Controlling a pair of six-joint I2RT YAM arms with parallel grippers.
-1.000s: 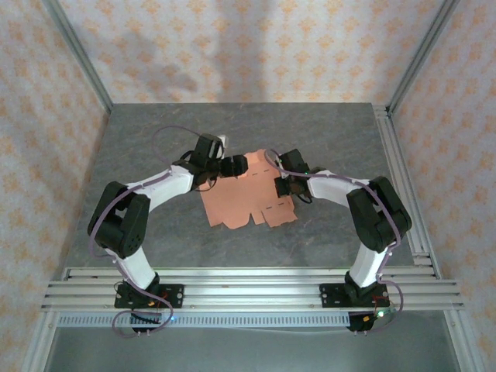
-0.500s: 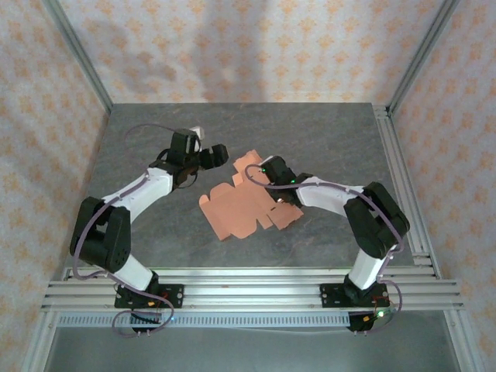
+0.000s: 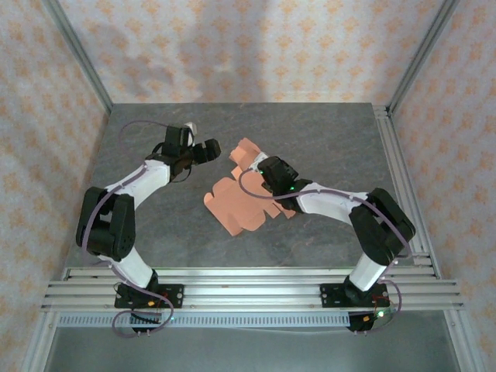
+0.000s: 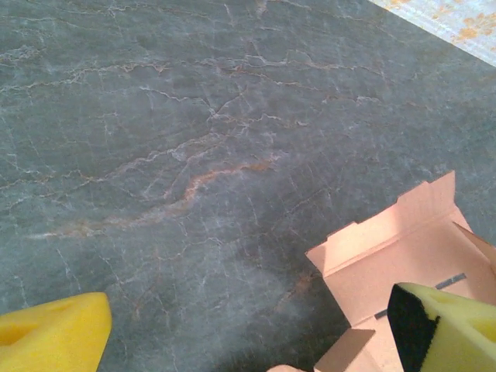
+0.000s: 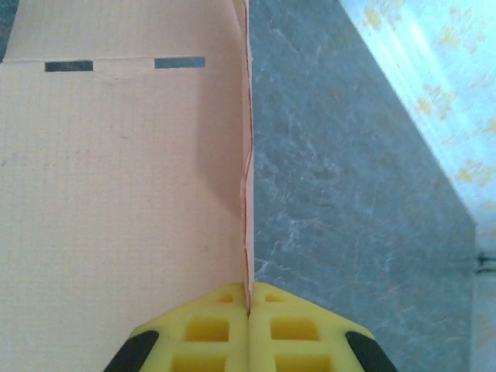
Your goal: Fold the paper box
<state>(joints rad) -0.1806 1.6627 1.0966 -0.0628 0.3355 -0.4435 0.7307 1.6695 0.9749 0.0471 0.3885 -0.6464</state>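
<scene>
The paper box (image 3: 242,203) is a salmon-orange die-cut sheet with tabs, lying mid-table with its far right part lifted. My right gripper (image 3: 266,167) is shut on an upturned flap of it; in the right wrist view the card (image 5: 116,178) runs edge-on between the yellow fingertips (image 5: 225,325). My left gripper (image 3: 211,150) hovers left of the sheet's far end, open with nothing in it. The left wrist view has its yellow fingertips (image 4: 50,337) wide apart at the bottom corners, with a folded-up corner of the paper box (image 4: 403,256) at lower right.
The grey marbled table (image 3: 155,225) is bounded by patterned walls. An aluminium rail (image 3: 403,178) runs along its right edge and a framed rail (image 3: 248,283) along the near edge by the arm bases.
The sheet's right side has been pulled up and leftward by my right gripper, bunching it narrower. My left gripper has drawn back a little to the left.
</scene>
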